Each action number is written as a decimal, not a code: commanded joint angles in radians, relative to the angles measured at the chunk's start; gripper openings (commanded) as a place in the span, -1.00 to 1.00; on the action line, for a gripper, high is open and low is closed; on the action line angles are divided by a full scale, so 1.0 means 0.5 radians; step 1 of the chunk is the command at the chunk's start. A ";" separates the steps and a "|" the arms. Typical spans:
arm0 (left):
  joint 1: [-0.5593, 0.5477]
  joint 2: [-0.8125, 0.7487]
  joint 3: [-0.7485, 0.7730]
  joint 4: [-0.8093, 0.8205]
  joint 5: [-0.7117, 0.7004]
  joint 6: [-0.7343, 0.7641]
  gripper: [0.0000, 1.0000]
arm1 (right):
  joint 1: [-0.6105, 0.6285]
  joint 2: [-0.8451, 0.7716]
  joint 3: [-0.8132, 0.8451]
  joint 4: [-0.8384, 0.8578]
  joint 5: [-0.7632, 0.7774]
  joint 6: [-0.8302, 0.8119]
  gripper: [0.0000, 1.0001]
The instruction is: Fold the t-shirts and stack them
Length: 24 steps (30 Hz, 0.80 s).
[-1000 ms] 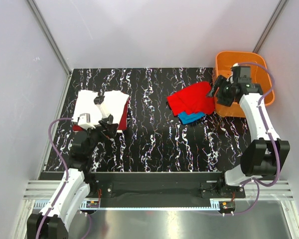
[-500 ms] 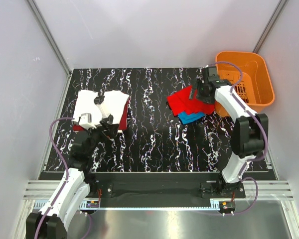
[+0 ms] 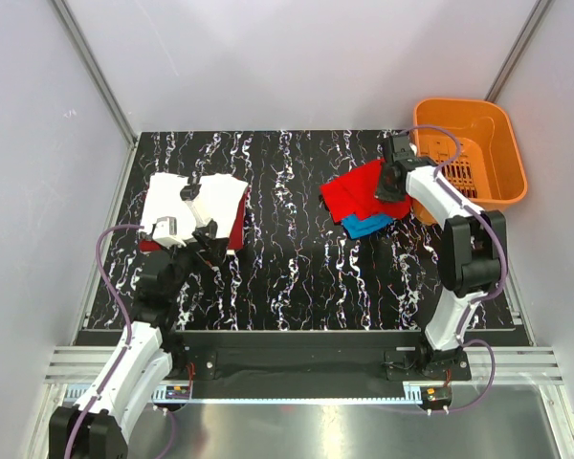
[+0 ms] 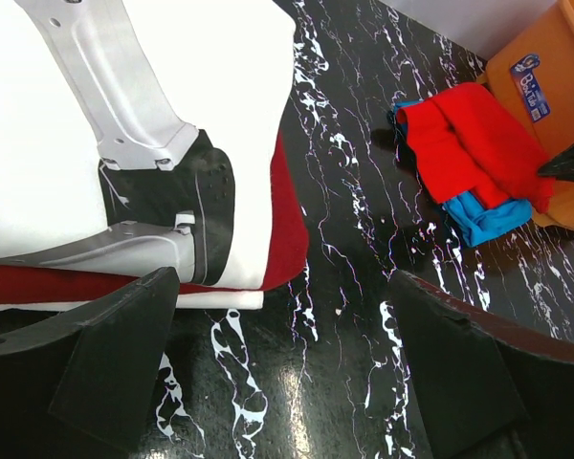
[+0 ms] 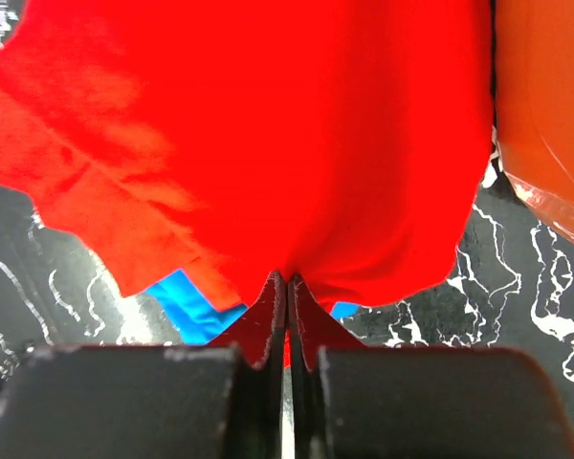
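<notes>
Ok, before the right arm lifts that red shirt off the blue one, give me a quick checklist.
1. Right gripper shut on the bright red t-shirt: ok, cloth is pinched in it.
2. Blue t-shirt out of that pinch: cannot tell; it lies underneath and shows right beside the grip.
3. That shirt apart from the orange basket: cannot tell; its edge runs along the wall.
4. Left gripper open and empty: ok.
5. White t-shirt lying flat on the dark red t-shirt: ok.
</notes>
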 commanded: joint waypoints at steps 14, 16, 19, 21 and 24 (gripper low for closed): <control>-0.024 -0.015 0.088 0.053 -0.045 0.033 0.98 | -0.373 0.017 2.014 -0.703 0.018 0.026 -1.00; -0.024 -0.018 0.088 0.052 -0.051 0.036 0.98 | -0.649 0.199 2.589 -0.930 0.015 0.161 -1.00; -0.030 -0.009 0.082 0.062 -0.052 0.036 0.98 | -0.867 0.390 2.887 -0.980 0.029 0.385 -1.00; -0.030 -0.003 0.088 0.065 -0.048 0.036 0.98 | -1.024 0.316 2.732 -0.889 -0.016 0.529 -0.94; -0.033 0.009 0.091 0.071 -0.045 0.036 0.98 | -1.009 0.114 2.260 -0.613 -0.221 0.481 0.96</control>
